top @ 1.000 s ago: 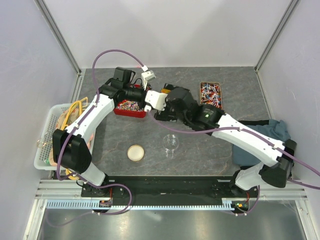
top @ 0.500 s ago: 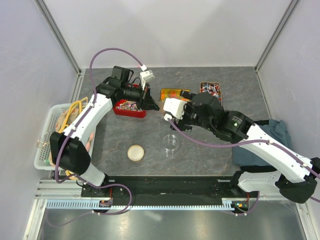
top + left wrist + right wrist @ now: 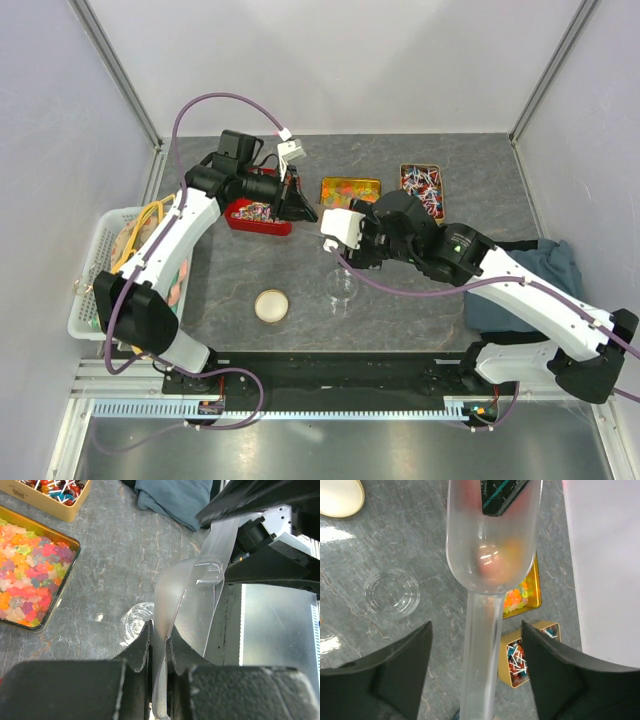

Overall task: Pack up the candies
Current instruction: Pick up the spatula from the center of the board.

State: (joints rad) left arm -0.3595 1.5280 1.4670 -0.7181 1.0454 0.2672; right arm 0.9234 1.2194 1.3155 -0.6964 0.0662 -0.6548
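Note:
The candies [image 3: 257,210], small pink and purple wrapped sweets, fill a red tray [image 3: 262,228] at the back left. Just right of that tray, my left gripper [image 3: 298,207] [image 3: 160,630] is shut on the rim of a clear plastic scoop [image 3: 186,587] [image 3: 492,540]. The scoop's handle [image 3: 479,655] runs back between the fingers of my right gripper [image 3: 328,238] [image 3: 476,630]. Those fingers stand open on either side of the handle, clear of it. The scoop's bowl looks empty.
A gold tray of gummy sweets [image 3: 350,188] and a gold tin of lollipops [image 3: 421,187] sit at the back. A clear cup [image 3: 343,285] and a round lid [image 3: 271,305] lie nearer. A white basket [image 3: 88,290] stands left, a blue cloth [image 3: 545,262] right.
My right arm has pulled back to the right, away from the red tray, and now faces the scoop's handle. The left gripper has kept its hold by the tray.

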